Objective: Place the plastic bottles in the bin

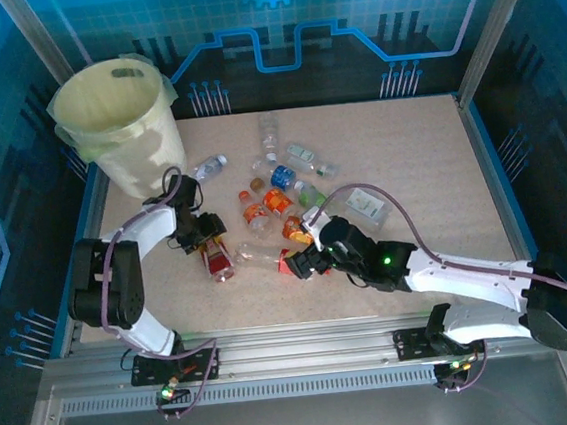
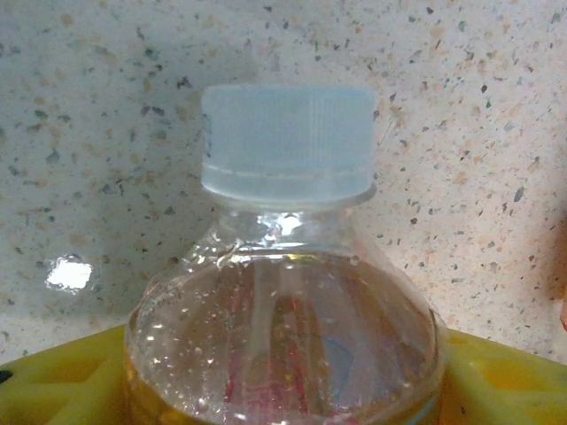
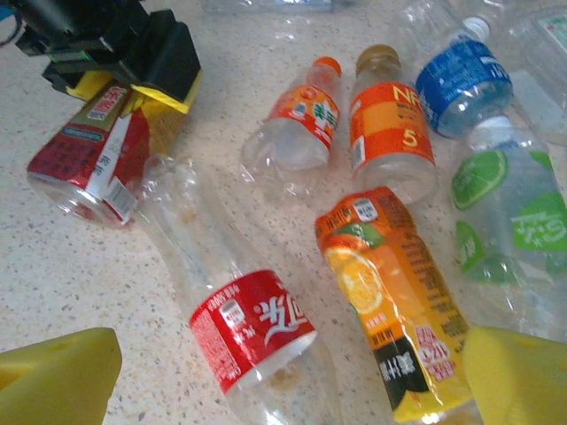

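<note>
Folds the left arm (image 1: 149, 225) sharply at the elbow, wrist low over the speckled beige counter (image 1: 409, 160), left jaws clamped on a clear red-labelled plastic bottle (image 1: 219, 262). Stretches the right arm (image 1: 470, 275) leftward, right jaws wide apart either side of a red-banded clear bottle (image 3: 252, 332) and an orange-labelled one (image 3: 390, 292). Has the large cream-white round bin (image 1: 142, 156) at the far left corner, beyond the left arm

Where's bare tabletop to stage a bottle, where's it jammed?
Bare: far-right table between the plastic bottles and the right rail; also the near strip between the arm bases. Jammed: centre, between bin and right gripper.
</note>
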Available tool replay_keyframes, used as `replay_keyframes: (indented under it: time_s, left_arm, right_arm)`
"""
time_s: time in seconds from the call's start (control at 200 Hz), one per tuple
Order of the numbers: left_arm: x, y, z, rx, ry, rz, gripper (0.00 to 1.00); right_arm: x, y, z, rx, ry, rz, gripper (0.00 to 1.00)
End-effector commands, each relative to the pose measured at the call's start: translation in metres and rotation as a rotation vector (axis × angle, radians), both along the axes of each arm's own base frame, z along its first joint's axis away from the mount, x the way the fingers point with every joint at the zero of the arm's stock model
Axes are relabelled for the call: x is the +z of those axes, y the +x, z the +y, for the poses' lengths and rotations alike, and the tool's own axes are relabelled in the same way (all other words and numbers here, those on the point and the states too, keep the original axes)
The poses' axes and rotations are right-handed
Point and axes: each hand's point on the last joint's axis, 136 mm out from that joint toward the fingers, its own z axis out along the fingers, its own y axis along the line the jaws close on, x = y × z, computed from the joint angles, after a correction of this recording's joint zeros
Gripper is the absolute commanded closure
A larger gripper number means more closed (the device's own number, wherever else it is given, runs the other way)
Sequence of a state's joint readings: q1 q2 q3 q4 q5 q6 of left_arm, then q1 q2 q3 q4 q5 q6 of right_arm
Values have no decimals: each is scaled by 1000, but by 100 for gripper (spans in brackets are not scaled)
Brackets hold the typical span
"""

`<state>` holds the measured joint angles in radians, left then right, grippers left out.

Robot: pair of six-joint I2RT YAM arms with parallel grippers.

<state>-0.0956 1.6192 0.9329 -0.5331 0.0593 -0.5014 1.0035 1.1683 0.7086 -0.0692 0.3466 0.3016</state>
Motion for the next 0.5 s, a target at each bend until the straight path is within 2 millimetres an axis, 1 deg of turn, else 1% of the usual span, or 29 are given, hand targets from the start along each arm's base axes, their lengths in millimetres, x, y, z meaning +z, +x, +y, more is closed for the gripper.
replay_keyframes:
  time_s: [0.0, 0.175, 0.23, 0.355, 0.495]
  left_arm:
    - [5, -1, 3, 46, 6, -44, 45]
    - [27, 1, 13, 47, 53, -121, 52]
    - [36, 1, 13, 40, 57, -151, 53]
    - [60, 3, 12, 25, 49, -221, 54]
    - [92, 10, 9, 46, 13, -331, 55]
  right_arm:
    - [22, -1, 17, 53, 43, -34, 0]
    - [34, 5, 17, 25, 73, -74, 0]
    - [38, 6, 15, 16, 81, -87, 0]
    - [46, 9, 10, -14, 110, -115, 0]
    - [55, 12, 6, -43, 135, -140, 0]
